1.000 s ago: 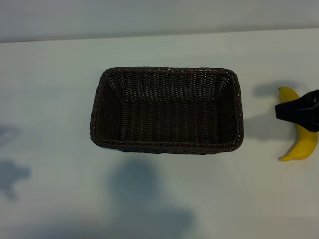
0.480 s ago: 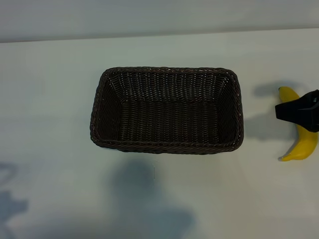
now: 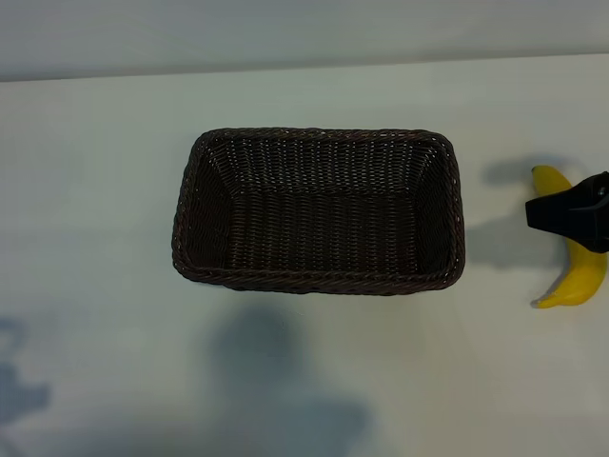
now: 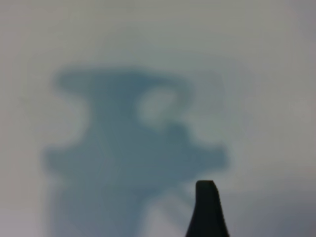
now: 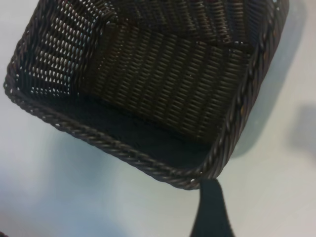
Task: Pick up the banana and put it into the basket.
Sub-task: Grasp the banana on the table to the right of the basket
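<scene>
Exterior view: we see banana (image 3: 582, 276) on bench right of empty basket (image 3: 319, 211), right tool (image 3: 569, 211) over its middle, jaws apart, nothing gripped. Banana judged light, soft-skinned; we'd grip mid-curve. Left tool off-view, open.

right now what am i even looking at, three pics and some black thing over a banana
These are three cameras on a two-armed table robot. The top-down picture shows a pale table with a dark wicker basket, which is empty, and a yellow banana lying to its right. The black shape across the banana is the right gripper, hovering over it; nothing shows the banana gripped or lifted. The other two pictures come from cameras on the robot's wrists. The right wrist one looks at the basket, with one of its black fingers in front. The left wrist one shows only bare table, a shadow and one finger tip of the left gripper, which holds nothing.
</scene>
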`<action>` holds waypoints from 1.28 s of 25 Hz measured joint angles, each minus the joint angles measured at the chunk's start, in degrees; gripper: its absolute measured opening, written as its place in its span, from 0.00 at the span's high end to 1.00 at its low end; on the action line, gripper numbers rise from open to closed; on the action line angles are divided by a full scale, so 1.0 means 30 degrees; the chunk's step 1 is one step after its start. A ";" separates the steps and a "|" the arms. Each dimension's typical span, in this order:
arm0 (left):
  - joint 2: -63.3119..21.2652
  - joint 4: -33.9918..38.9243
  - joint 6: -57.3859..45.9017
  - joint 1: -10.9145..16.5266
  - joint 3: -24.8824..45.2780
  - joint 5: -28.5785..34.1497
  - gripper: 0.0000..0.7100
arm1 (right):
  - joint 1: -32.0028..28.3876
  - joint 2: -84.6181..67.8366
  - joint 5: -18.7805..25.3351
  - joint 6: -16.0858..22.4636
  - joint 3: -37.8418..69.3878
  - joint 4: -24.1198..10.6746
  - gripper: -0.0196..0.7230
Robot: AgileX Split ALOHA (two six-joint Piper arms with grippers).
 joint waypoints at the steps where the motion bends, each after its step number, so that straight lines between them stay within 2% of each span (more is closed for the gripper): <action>1: -0.0373 0.0022 0.0000 -0.0001 0.0000 0.0001 0.21 | 0.0000 0.0000 0.0000 0.0000 0.0000 0.0000 0.28; 11: -0.5513 0.0129 0.0000 -0.0001 -0.0017 0.0019 0.21 | 0.0000 0.0000 -0.0056 0.0000 0.0000 0.0000 0.28; 15: -0.5600 0.0129 0.0000 -0.0001 -0.0017 0.0057 0.21 | 0.0000 0.0000 -0.0170 0.0085 0.0000 0.0000 0.28; 20: -0.5600 0.0129 0.0000 -0.0001 -0.0017 0.0062 0.21 | 0.0000 0.0048 -0.1193 0.0816 -0.0109 0.0000 0.28; 24: -0.5600 0.0129 0.0000 -0.0001 -0.0017 0.0062 0.21 | 0.0000 0.1183 -0.1122 0.1358 -0.1416 -0.0150 0.28; 27: -0.5600 0.0093 0.0000 -0.0001 -0.0017 0.0062 0.21 | 0.0000 0.2442 -0.0875 0.2287 -0.2876 -0.0942 0.28; 32: -0.5600 -0.0050 -0.0036 -0.0001 -0.0017 0.0062 0.21 | 0.0000 0.4860 0.0113 0.4430 -0.5125 -0.3429 0.28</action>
